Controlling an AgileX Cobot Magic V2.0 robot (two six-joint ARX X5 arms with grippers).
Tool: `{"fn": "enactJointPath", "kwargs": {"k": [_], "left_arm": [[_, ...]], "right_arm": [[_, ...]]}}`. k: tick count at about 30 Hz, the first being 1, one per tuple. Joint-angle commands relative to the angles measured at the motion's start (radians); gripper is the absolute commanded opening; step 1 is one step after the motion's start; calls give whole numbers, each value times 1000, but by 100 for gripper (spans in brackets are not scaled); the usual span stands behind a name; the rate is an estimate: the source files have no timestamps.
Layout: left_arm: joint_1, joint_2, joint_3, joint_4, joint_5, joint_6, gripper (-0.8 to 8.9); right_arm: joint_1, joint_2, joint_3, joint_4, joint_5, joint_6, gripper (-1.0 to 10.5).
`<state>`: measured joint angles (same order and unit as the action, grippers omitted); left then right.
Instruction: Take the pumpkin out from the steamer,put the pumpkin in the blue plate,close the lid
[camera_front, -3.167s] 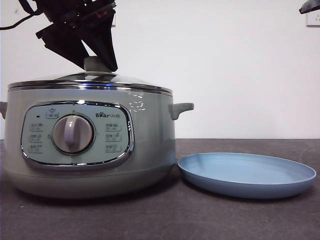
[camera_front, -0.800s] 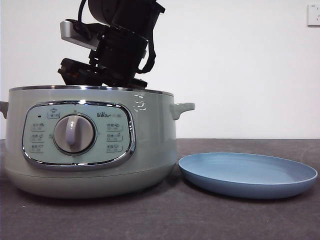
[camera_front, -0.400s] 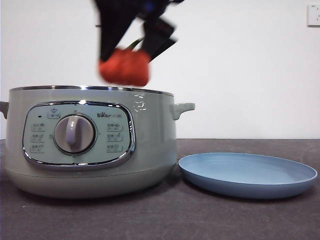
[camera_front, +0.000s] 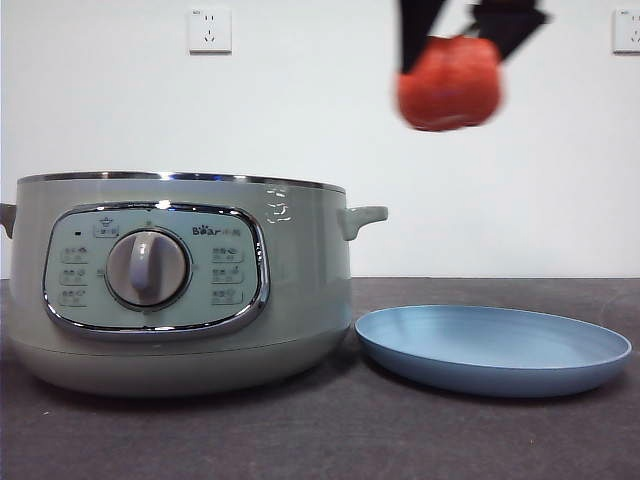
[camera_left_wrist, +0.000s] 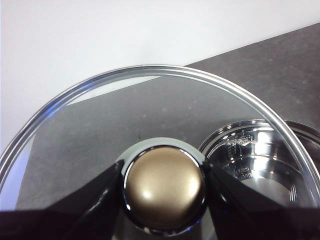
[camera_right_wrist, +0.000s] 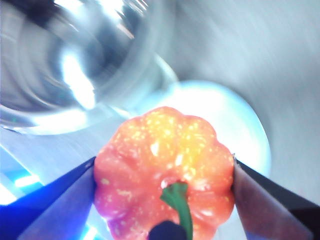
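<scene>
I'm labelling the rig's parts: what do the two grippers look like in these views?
Both have two flat, wedge-shaped black jaws. The left gripper looks matte black. The right gripper shows blurred, with a blue-purple cast, and as dark pointed shapes in the front view. No cables or markings are visible.

Right gripper clamped high; left gripper clamped.

Orange-red pumpkin, sage-green steamer, light-blue plate, black jaws.
</scene>
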<state>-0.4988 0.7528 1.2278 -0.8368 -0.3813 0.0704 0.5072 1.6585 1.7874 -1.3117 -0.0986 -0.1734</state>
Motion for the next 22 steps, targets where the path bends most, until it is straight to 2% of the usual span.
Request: {"fn": "enactJointPath", "kwargs": {"k": [1, 4, 8, 11, 18, 22], "left_arm": [[0, 5, 4, 61, -1, 4, -9], [0, 11, 4, 62, 19, 4, -9], [0, 33, 4, 67, 43, 4, -9], [0, 51, 4, 74, 44, 4, -9], [0, 64, 4, 92, 49, 5, -9], [0, 69, 4, 97, 48, 5, -9]], "right_arm": [[-51, -21, -43, -5, -3, 59, -10], [-91, -58, -117, 29, -3, 83, -10], [-106, -118, -275, 166, -1, 143, -10], [-100, -155, -414, 301, -2, 182, -10], [-56, -162, -690, 610, 3, 214, -10], [-45, -159, -790, 774, 49, 237, -10]]}}
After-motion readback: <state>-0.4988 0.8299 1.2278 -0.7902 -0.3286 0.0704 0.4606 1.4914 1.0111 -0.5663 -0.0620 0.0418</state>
